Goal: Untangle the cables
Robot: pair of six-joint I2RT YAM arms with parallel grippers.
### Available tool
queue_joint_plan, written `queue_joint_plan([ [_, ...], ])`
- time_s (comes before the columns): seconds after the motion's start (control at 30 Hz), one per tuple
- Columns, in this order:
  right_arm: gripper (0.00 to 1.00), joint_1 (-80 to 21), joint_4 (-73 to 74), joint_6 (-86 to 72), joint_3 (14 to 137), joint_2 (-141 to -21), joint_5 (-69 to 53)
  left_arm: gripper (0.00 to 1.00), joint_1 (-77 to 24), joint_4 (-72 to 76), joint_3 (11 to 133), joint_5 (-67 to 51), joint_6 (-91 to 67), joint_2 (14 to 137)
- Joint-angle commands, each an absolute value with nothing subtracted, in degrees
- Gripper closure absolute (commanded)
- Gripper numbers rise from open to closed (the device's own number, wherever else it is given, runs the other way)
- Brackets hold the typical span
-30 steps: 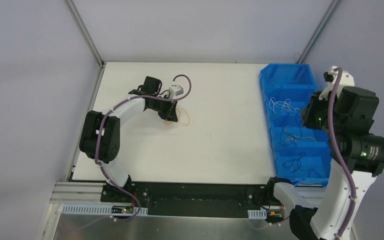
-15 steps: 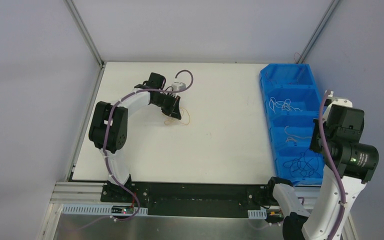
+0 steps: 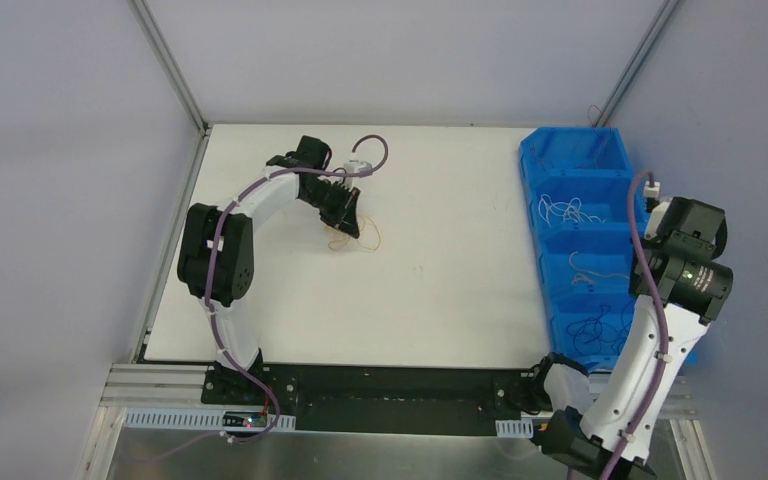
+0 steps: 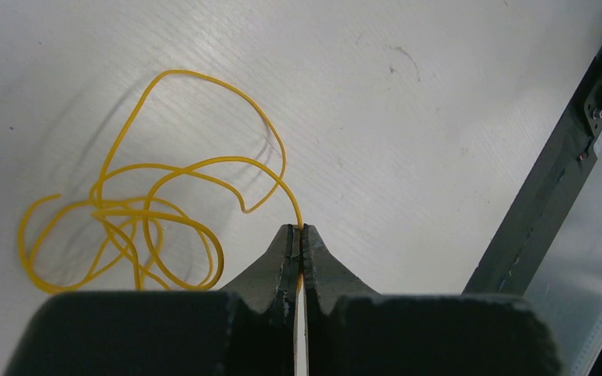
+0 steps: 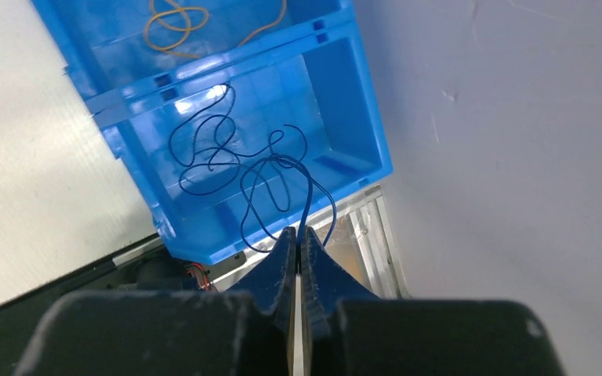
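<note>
Right arm [image 3: 675, 270]: comes down from high over the middle compartments of the blue bin [image 3: 575, 150]; draws back toward 5 o'clock, beside the nearest compartment.
Dark blue cable [image 5: 227, 160]: more of it now lies in that nearest compartment.
Left arm [image 3: 260, 195]: elbow swings toward 12 o'clock; wrist turns.

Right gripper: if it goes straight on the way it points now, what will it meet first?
Probably the loops of the dark cable that the right gripper pinches, then the floor of the end compartment of the blue bin. Depth is unclear from this view.
</note>
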State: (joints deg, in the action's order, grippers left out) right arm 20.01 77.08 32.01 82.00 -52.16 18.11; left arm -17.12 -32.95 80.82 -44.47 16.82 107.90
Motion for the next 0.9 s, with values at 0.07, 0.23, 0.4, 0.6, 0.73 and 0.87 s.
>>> queue_joint_plan([
  [0.07,1.0,36.5,74.4,43.8,82.9,-57.4,5.3,1.0,-16.4,-40.8,87.7,-44.6,21.2,109.4],
  [0.23,0.96,39.7,77.4,48.2,80.1,-60.2,-3.9,1.0,-16.4,-41.4,91.2,-44.5,20.5,112.2],
  [0.4,0.3,39.5,83.5,45.7,85.0,-65.4,-9.8,1.0,-16.5,-41.6,92.0,-46.0,20.5,112.5],
  [0.6,0.14,37.2,89.7,44.0,95.1,-69.9,-19.9,0.48,-15.8,-42.8,92.3,-43.1,17.4,112.5],
  [0.73,0.11,34.4,90.1,42.3,96.5,-70.4,-26.2,0.25,-14.3,-43.1,92.3,-38.7,13.5,112.9],
  [0.87,0.09,30.5,89.3,40.6,94.3,-70.5,-30.8,0.22,-14.1,-43.1,92.9,-35.0,14.5,114.8],
])
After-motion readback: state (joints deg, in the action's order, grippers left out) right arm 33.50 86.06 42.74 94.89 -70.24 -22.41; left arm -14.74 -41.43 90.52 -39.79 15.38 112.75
